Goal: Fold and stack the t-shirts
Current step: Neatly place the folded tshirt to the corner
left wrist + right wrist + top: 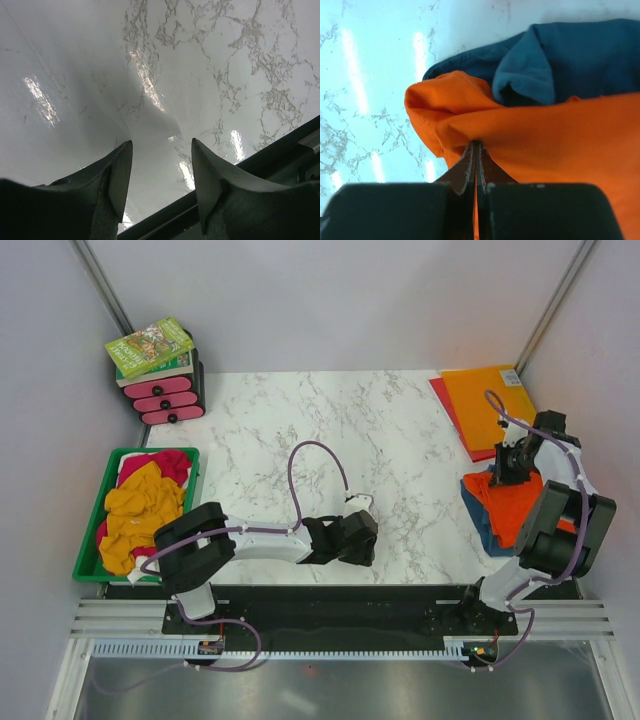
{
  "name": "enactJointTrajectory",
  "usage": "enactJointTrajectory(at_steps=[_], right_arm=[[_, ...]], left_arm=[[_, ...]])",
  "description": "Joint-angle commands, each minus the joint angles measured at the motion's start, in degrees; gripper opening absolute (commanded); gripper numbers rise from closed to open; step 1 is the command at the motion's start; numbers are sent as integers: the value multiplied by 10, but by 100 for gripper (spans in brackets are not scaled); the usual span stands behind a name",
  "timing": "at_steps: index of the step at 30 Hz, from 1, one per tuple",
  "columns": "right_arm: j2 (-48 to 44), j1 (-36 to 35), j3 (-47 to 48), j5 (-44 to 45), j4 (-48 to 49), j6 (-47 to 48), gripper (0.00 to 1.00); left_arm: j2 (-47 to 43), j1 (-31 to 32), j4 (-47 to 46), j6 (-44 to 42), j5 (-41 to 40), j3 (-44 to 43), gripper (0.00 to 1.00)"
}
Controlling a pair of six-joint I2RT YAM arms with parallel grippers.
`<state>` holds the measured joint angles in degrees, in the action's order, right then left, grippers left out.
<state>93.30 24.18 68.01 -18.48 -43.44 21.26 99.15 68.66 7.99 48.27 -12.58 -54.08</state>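
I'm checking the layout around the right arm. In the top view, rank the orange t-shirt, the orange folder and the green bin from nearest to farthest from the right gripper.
1. orange t-shirt, pinched in the fingers of the right gripper.
2. orange folder, just behind it, back right.
3. green bin, across the table, far left.

The overhead view is bright and evenly lit from above, sharp across the marble table (300,430), with only faint soft shadows beneath the arms. In the left wrist view, long glare streaks cross the glossy tabletop and a broad grey shadow spreads through the middle. The left gripper (162,170) is dark, underexposed and soft at close range. The right wrist view has a cool bluish cast, with white glare bands at left. The orange t-shirt (545,135) looks strongly saturated, and the right gripper (477,150) is a black, blurred mass.
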Motion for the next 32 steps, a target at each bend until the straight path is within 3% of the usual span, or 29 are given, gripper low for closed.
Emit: enactJointTrajectory(at_steps=[1,5,10,14,16,21,26,32], right_arm=[[63,-34,-5,37,31,-19,0],[94,-38,-21,48,47,-15,0],[-15,-30,-21,0,79,-46,4],[-147,-29,7,-11,88,-78,25],[-178,-30,27,0,81,-88,43],[-267,-30,-1,97,55,-70,74],[-355,-30,-73,173,44,-43,84],[-449,-29,-118,146,54,-54,86]], left_arm=[[20,3,29,-22,-22,1,58],[22,3,34,-22,-21,-1,58],[17,3,40,-19,-20,1,58],[5,5,42,-13,-24,13,58],[-9,7,44,-8,-24,20,58],[-41,14,55,0,-32,44,58],[-65,27,74,11,-33,64,58],[-104,36,115,27,-51,80,58]])
